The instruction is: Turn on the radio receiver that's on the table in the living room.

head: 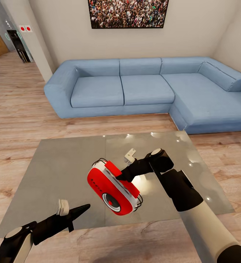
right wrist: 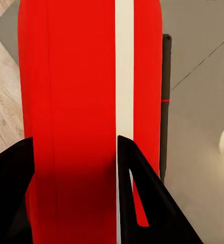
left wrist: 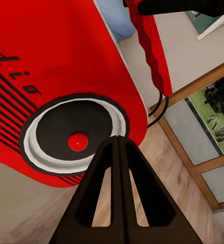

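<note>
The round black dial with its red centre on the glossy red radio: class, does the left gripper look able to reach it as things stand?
Probably yes. The right gripper holds the glossy red radio tilted above the grey table, dial facing the shut left gripper; nothing lies between.

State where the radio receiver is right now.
In the head view the radio receiver is held tilted above the table by the right gripper, before the sofa.

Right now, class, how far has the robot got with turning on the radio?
Done: the right claw has gripped the radio receiver and holds it tilted above the table.
In hand: the shut left claw points at the round dial.
Left: pressing it; no contact shows yet.
</note>
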{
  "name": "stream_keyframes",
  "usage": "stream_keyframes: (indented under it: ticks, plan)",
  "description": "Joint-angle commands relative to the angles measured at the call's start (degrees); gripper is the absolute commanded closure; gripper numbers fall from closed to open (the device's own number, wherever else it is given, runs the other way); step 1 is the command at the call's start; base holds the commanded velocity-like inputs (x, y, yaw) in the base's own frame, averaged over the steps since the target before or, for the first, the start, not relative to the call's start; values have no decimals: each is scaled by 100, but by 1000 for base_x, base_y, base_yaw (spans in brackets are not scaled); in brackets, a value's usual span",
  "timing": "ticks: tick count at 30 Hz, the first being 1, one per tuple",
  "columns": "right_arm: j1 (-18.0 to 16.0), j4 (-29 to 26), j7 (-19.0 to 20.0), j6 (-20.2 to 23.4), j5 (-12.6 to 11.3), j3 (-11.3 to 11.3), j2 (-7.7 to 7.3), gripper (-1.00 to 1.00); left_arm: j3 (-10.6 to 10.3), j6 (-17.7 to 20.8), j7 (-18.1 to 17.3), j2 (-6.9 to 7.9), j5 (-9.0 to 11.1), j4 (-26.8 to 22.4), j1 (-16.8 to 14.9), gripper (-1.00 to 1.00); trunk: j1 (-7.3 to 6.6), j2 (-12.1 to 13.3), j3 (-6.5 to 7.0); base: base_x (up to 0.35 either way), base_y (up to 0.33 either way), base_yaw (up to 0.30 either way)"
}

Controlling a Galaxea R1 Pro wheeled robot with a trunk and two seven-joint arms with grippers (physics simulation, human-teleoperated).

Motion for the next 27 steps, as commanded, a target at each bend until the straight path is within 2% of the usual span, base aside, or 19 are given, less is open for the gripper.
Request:
stream_keyframes:
  ticks: [1, 22, 27]
  plan:
    - [0, -2, 1, 21, -44, 1, 1, 100, -3, 0, 0, -1, 0, 1, 0, 100, 0, 0, 0, 0, 0, 0]
    - [0, -37, -34, 21, -35, 3, 62, 100, -11, 22, 90, 42, -52, 65, 0, 100, 0, 0, 0, 0, 0, 0]
    - [1, -37, -34, 21, -35, 3, 64, 100, -8, 203, 438, 75, -50, 133, -73, 100, 0, 0, 0, 0, 0, 0]
